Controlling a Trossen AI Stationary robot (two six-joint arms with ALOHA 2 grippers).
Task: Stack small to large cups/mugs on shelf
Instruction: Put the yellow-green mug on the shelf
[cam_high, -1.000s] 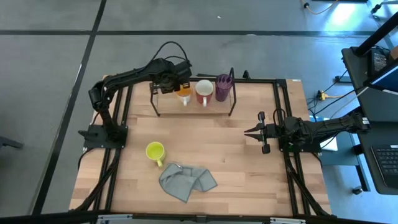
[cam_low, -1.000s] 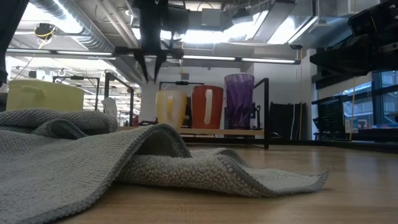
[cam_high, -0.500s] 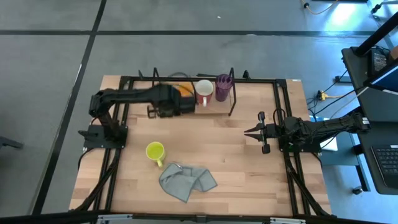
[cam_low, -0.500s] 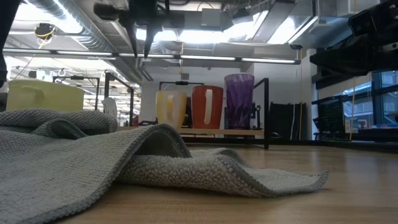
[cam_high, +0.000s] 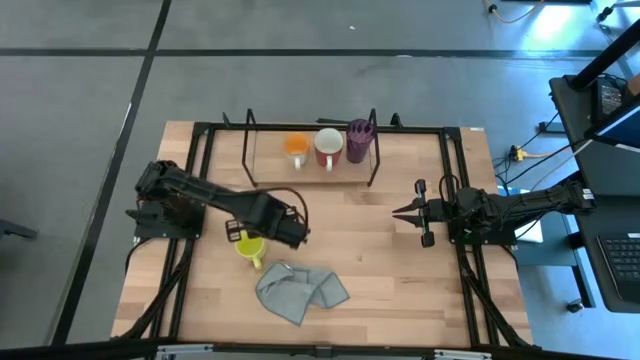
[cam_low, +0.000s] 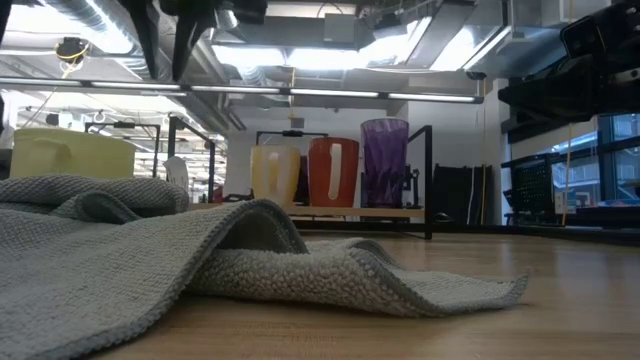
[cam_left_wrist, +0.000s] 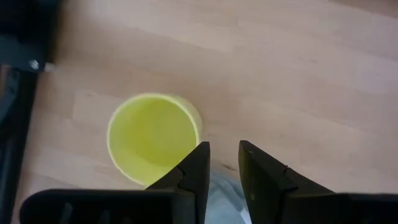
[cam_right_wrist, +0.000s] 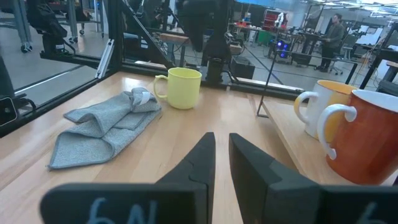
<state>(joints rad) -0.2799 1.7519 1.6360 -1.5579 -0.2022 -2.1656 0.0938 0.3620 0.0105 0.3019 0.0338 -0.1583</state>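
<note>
The small yellow mug (cam_high: 246, 245) stands upright on the table at the near left, its mouth showing in the left wrist view (cam_left_wrist: 152, 138). My left gripper (cam_high: 278, 232) hangs open just above it, pointing down, its fingers (cam_left_wrist: 200, 167) beside the rim over the mug's right side, touching nothing. On the shelf (cam_high: 272, 165) at the far edge stand the orange mug (cam_high: 296, 148), the red mug (cam_high: 328, 148) and the purple tumbler (cam_high: 358, 140), left to right. My right gripper (cam_high: 405, 212) waits level at the table's right, its fingers nearly together and holding nothing.
A crumpled grey cloth (cam_high: 300, 290) lies just near-right of the yellow mug and fills the low view's foreground (cam_low: 200, 250). The black table frame (cam_high: 195, 160) runs along the left, far and right edges. Bare wood lies between the shelf and the cloth.
My left gripper has swung away from above the orange mug on the shelf toward the table's near edge, turning about its wrist, and now hangs over the yellow mug. The gap between its fingers looks unchanged. The mugs and the cloth have kept still.
</note>
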